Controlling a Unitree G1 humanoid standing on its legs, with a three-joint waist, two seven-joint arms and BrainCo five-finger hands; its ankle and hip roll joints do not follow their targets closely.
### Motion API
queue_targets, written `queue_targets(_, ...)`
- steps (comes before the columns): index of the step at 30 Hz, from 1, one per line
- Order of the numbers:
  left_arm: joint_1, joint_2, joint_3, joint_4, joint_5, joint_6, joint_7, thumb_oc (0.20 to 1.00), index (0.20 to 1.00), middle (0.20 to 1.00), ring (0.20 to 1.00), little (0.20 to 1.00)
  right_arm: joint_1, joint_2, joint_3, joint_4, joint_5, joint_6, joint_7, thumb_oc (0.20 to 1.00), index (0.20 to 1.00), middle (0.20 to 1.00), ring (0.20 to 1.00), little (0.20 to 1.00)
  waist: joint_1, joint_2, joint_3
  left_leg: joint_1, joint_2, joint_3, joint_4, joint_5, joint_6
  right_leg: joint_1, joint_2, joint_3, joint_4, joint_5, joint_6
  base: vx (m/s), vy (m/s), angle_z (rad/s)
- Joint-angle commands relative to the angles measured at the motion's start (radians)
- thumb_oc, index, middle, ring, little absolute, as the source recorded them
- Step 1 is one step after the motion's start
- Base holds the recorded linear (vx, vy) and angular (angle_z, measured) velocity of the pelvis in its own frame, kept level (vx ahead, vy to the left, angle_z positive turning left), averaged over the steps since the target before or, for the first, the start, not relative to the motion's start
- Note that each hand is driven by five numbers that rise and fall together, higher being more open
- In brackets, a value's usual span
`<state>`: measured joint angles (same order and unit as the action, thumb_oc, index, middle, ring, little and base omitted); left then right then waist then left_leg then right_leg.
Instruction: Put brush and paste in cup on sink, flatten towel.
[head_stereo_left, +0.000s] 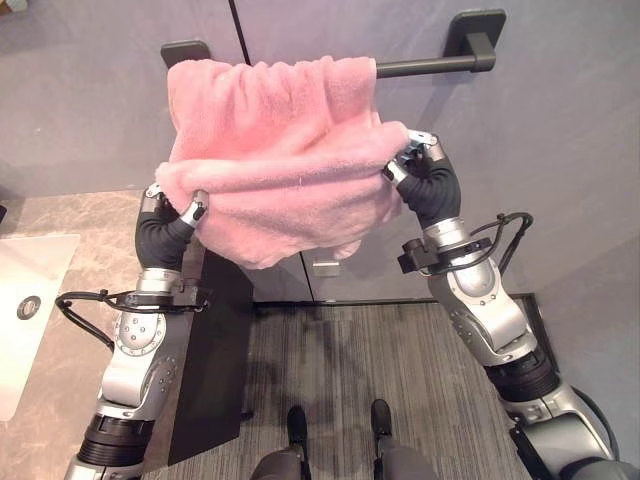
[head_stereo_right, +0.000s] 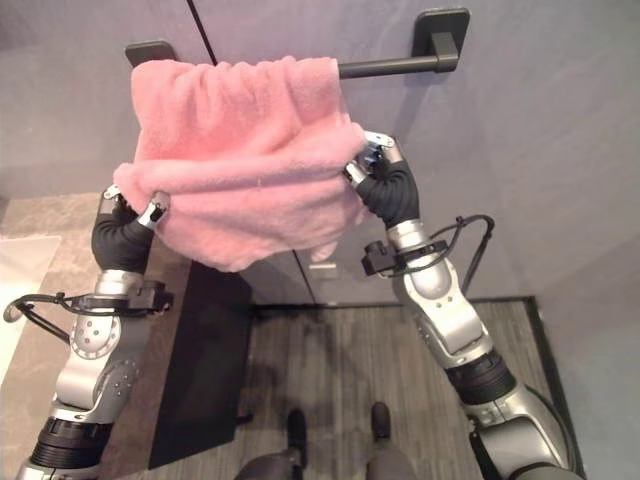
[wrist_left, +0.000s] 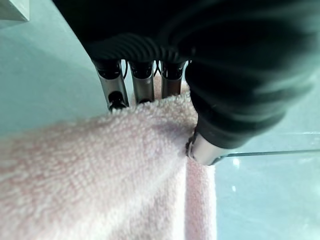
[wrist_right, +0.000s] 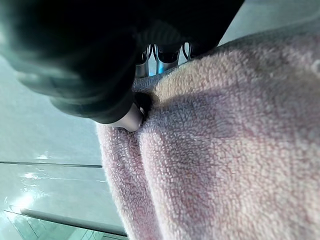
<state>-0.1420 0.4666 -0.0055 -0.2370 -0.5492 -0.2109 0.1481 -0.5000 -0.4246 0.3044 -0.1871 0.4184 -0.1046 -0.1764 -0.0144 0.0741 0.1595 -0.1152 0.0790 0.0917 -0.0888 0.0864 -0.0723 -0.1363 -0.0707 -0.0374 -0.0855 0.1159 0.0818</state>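
both hands (head_stereo_left: 180, 212) (head_stereo_left: 415, 160) pinch towel (head_stereo_left: 280, 150) edges.

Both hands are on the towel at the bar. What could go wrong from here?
1. The pink towel sits bunched toward one end of the black bar; pulling unevenly might drag it off that end.
2. The left hand and right hand each pinch only an edge fold, so the cloth could slip free mid-pull.
3. A loose lower flap hangs between the hands, so it may stay creased even after spreading.
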Motion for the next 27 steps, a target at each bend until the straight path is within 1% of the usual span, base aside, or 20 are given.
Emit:
queue_targets(1,0.068,0.018,-0.025,0.115,0.005,-0.025,0.018,0.200,0.200,0.200,0.200,0.200,0.113,0.073,-0.059,0.023,0.035,-0.077,-0.008,0.200,0.200,0.200,0.200,0.200,0.001,-0.063,-0.104,0.016,0.122,0.000,0.002,0.004,-0.097,0.019,-0.157,0.020,-0.002,-0.023,0.116,0.00,0.000,0.00)
queue_targets(2,0.069,0.018,-0.027,0.116,0.006,-0.025,0.018,0.200,0.200,0.200,0.200,0.200,0.115,0.073,-0.059,0.022,0.036,-0.077,-0.008,0.200,0.200,0.200,0.200,0.200,0.002,-0.063,-0.105,0.017,0.122,0.000,0.002,0.003,-0.097,0.019,-0.156,0.020,-0.002,-0.024,0.116,0.00,0.000,0.00)
queue_targets(4,0.097,0.017,-0.062,0.214,0.059,0.014,0.006,0.200,0.200,0.200,0.200,0.200,0.185,0.089,-0.058,0.076,0.041,-0.063,-0.007,0.200,0.200,0.200,0.200,0.200,-0.004,-0.057,-0.106,0.023,0.123,0.001,0.002,0.004,-0.095,0.026,-0.155,0.018,-0.002,-0.026,0.114,0.00,0.000,0.00)
queue_targets(5,0.116,0.008,-0.101,0.319,0.094,0.045,0.001,0.200,0.200,0.200,0.200,0.200,0.239,0.102,-0.037,0.145,0.037,-0.042,-0.009,0.200,0.200,0.200,0.200,0.200,-0.009,-0.052,-0.107,0.033,0.124,0.005,0.002,0.004,-0.094,0.036,-0.153,0.018,-0.002,-0.031,0.113,0.00,0.000,0.00)
queue_targets(6,0.116,0.008,-0.101,0.319,0.094,0.044,0.001,0.200,0.200,0.200,0.200,0.200,0.240,0.102,-0.037,0.145,0.037,-0.042,-0.009,0.200,0.200,0.200,0.200,0.200,-0.009,-0.051,-0.108,0.033,0.124,0.005,0.002,0.004,-0.094,0.035,-0.153,0.018,-0.002,-0.031,0.113,0.00,0.000,0.00)
queue_targets(7,0.116,0.005,-0.108,0.363,0.131,0.051,0.008,0.200,0.200,0.200,0.200,0.200,0.260,0.123,-0.022,0.204,0.060,-0.036,-0.013,0.200,0.200,0.200,0.200,0.200,-0.010,-0.049,-0.110,0.035,0.126,0.005,0.002,0.005,-0.095,0.039,-0.153,0.015,-0.002,-0.034,0.112,0.01,-0.014,-0.05)
queue_targets(8,0.095,0.018,-0.110,0.379,0.193,0.049,0.033,0.200,0.200,0.200,0.200,0.200,0.259,0.111,-0.022,0.293,0.052,-0.015,-0.022,0.200,0.200,0.200,0.200,0.200,-0.010,-0.046,-0.114,0.041,0.127,0.002,0.002,0.004,-0.095,0.046,-0.153,0.012,-0.002,-0.036,0.110,0.01,-0.014,-0.03)
queue_targets(9,0.094,0.018,-0.111,0.380,0.193,0.048,0.033,0.200,0.200,0.200,0.200,0.200,0.258,0.111,-0.022,0.293,0.052,-0.015,-0.022,0.200,0.200,0.200,0.200,0.200,-0.010,-0.046,-0.113,0.041,0.127,0.002,0.002,0.004,-0.095,0.047,-0.153,0.012,-0.002,-0.037,0.110,0.00,0.000,0.00)
queue_targets(10,0.092,0.023,-0.100,0.363,0.164,0.041,0.017,0.200,0.200,0.200,0.200,0.200,0.250,0.084,-0.045,0.271,0.003,-0.003,-0.040,0.200,0.200,0.200,0.200,0.200,-0.010,-0.043,-0.116,0.045,0.129,0.005,0.002,0.002,-0.094,0.049,-0.153,0.012,-0.002,-0.037,0.110,0.00,0.000,0.00)
queue_targets(11,0.098,0.035,-0.082,0.322,0.140,0.028,0.008,0.200,0.200,0.200,0.200,0.200,0.237,0.071,-0.066,0.248,0.007,-0.012,-0.046,0.200,0.200,0.200,0.200,0.200,-0.010,-0.042,-0.118,0.047,0.129,0.006,0.002,0.002,-0.094,0.049,-0.153,0.013,-0.002,-0.036,0.111,0.00,0.000,0.00)
queue_targets(13,0.089,0.070,-0.048,0.252,0.146,0.009,0.022,0.200,0.200,0.200,0.200,0.200,0.194,0.060,-0.080,0.220,0.015,-0.036,-0.049,0.200,0.200,0.200,0.200,0.200,-0.008,-0.043,-0.122,0.050,0.128,0.009,0.002,0.000,-0.094,0.048,-0.153,0.015,-0.002,-0.036,0.113,0.00,0.000,0.00)
queue_targets(14,0.089,0.070,-0.048,0.252,0.146,0.009,0.022,0.200,0.200,0.200,0.200,0.200,0.193,0.060,-0.080,0.220,0.015,-0.036,-0.049,0.200,0.200,0.200,0.200,0.200,-0.008,-0.043,-0.122,0.050,0.128,0.009,0.002,0.000,-0.094,0.048,-0.153,0.016,-0.002,-0.036,0.113,0.00,0.000,0.00)
queue_targets(16,0.024,0.112,0.022,0.087,0.130,-0.043,0.076,0.200,0.200,0.200,0.200,0.200,0.079,0.034,-0.096,0.095,0.001,-0.088,-0.068,0.200,0.200,0.200,0.200,0.200,-0.003,-0.047,-0.133,0.057,0.128,0.013,0.002,-0.007,-0.095,0.051,-0.153,0.021,-0.002,-0.036,0.114,0.04,-0.017,-0.02)
queue_targets(17,0.025,0.111,0.024,0.084,0.130,-0.040,0.077,0.200,0.200,0.200,0.200,0.200,0.078,0.034,-0.096,0.094,0.000,-0.087,-0.068,0.200,0.200,0.200,0.200,0.200,-0.003,-0.048,-0.131,0.058,0.128,0.013,0.002,-0.007,-0.095,0.051,-0.153,0.022,-0.002,-0.037,0.114,0.05,-0.020,-0.03)
queue_targets(18,-0.017,0.115,0.035,0.016,0.114,-0.071,0.088,0.200,0.200,0.200,0.200,0.200,0.033,0.031,-0.103,0.031,-0.013,-0.113,-0.071,0.200,0.200,0.200,0.200,0.200,-0.003,-0.050,-0.134,0.067,0.127,0.016,0.002,-0.012,-0.094,0.056,-0.153,0.023,-0.002,-0.039,0.115,0.00,0.000,0.00)
queue_targets(19,-0.018,0.115,0.035,0.016,0.115,-0.071,0.088,0.200,0.200,0.200,0.200,0.200,0.033,0.030,-0.103,0.031,-0.013,-0.113,-0.071,0.200,0.200,0.200,0.200,0.200,-0.003,-0.050,-0.134,0.067,0.127,0.016,0.002,-0.012,-0.094,0.056,-0.153,0.024,-0.002,-0.039,0.116,0.04,-0.013,-0.03)
queue_targets(21,-0.070,0.109,0.048,-0.023,0.131,-0.093,0.122,0.200,0.200,0.200,0.200,0.200,-0.023,0.051,-0.095,-0.006,-0.012,-0.135,-0.071,0.200,0.200,0.200,0.200,0.200,-0.004,-0.050,-0.140,0.074,0.126,0.021,0.002,-0.017,-0.093,0.060,-0.156,0.027,-0.002,-0.041,0.118,0.00,0.000,0.00)
queue_targets(22,-0.071,0.109,0.048,-0.023,0.132,-0.093,0.122,0.200,0.200,0.200,0.200,0.200,-0.024,0.051,-0.095,-0.006,-0.012,-0.135,-0.071,0.200,0.200,0.200,0.200,0.200,-0.004,-0.050,-0.138,0.075,0.126,0.021,0.002,-0.018,-0.093,0.060,-0.156,0.027,-0.002,-0.041,0.118,0.04,0.002,-0.02)
queue_targets(23,-0.098,0.104,0.050,-0.046,0.128,-0.110,0.134,0.200,0.200,0.200,0.200,0.200,-0.046,0.066,-0.085,-0.040,-0.011,-0.152,-0.070,0.200,0.200,0.200,0.200,0.200,-0.006,-0.050,-0.141,0.080,0.125,0.023,0.002,-0.021,-0.092,0.063,-0.156,0.030,-0.002,-0.043,0.118,0.00,0.000,0.00)
queue_targets(27,-0.093,0.082,0.048,-0.061,0.118,-0.117,0.140,0.200,0.200,0.200,0.200,0.200,-0.033,0.083,-0.078,-0.064,-0.011,-0.163,-0.061,0.200,0.200,0.200,0.200,0.200,-0.010,-0.048,-0.140,0.087,0.123,0.028,0.002,-0.023,-0.089,0.066,-0.158,0.031,-0.002,-0.045,0.118,0.02,0.001,-0.06)
